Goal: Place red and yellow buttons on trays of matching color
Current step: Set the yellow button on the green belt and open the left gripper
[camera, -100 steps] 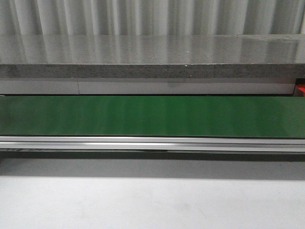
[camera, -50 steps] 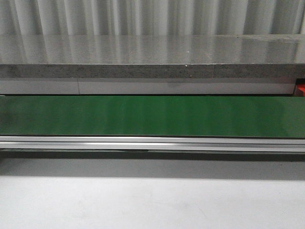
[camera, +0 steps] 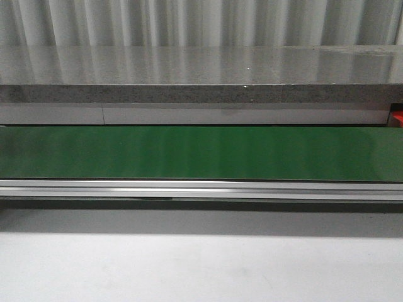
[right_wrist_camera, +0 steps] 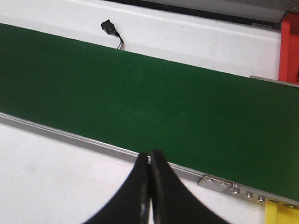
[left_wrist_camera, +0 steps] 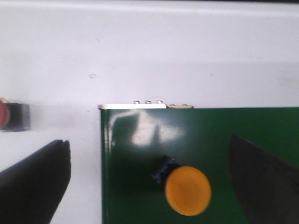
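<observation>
In the left wrist view a yellow button (left_wrist_camera: 188, 190) with a dark base sits on the green belt (left_wrist_camera: 243, 122), close to the belt's end. My left gripper (left_wrist_camera: 148, 142) is open above it, one finger (left_wrist_camera: 37, 179) over the white table and the other finger (left_wrist_camera: 264, 179) over the belt, the button between them and untouched. A red button (left_wrist_camera: 11, 115) lies on the white table beside the belt's end. My right gripper (right_wrist_camera: 149, 161) is shut and empty over the belt's metal rail. A red tray (right_wrist_camera: 289, 46) and a yellow tray corner (right_wrist_camera: 281, 215) show in the right wrist view.
The green conveyor belt (camera: 201, 153) runs across the front view with a silver rail (camera: 201, 189) along its near side and a grey ledge (camera: 201, 93) behind. A small black connector with wires (right_wrist_camera: 111, 29) lies on the white surface beyond the belt.
</observation>
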Controlling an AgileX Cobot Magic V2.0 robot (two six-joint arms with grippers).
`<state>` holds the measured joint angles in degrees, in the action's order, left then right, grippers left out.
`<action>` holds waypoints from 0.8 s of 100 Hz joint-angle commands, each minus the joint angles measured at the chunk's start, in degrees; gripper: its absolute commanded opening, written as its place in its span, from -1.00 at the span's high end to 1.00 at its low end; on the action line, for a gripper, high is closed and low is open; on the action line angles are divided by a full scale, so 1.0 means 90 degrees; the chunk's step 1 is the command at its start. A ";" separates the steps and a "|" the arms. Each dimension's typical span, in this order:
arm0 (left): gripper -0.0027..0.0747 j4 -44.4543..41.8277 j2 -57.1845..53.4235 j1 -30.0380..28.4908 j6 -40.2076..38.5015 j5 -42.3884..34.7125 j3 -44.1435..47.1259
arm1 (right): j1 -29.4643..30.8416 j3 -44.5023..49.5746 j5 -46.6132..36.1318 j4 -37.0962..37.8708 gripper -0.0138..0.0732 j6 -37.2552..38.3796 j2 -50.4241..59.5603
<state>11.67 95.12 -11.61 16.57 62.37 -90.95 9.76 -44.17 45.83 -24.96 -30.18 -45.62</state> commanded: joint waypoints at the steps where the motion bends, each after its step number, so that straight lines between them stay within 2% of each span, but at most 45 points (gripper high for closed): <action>1: -0.75 0.0133 -0.0176 -0.0371 -0.0117 -0.0275 -0.0205 | -0.0004 -0.0159 -0.0308 -0.0203 0.84 -0.0041 0.0057; 28: -0.75 0.0133 0.0810 -0.1263 -0.0621 -0.0175 -0.0167 | -0.0004 -0.0159 -0.0308 -0.0203 0.84 -0.0041 0.0057; 62: -0.75 0.0105 0.1819 -0.1373 -0.0714 -0.0866 -0.0232 | -0.0004 -0.0159 -0.0308 -0.0203 0.84 -0.0041 0.0057; 80: -0.75 -0.0422 0.2268 -0.1412 -0.1059 -0.0956 -0.0547 | -0.0004 -0.0159 -0.0308 -0.0203 0.84 -0.0041 0.0057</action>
<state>9.33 117.10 -24.04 8.69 55.66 -92.89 9.76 -44.17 45.83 -24.96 -30.18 -45.62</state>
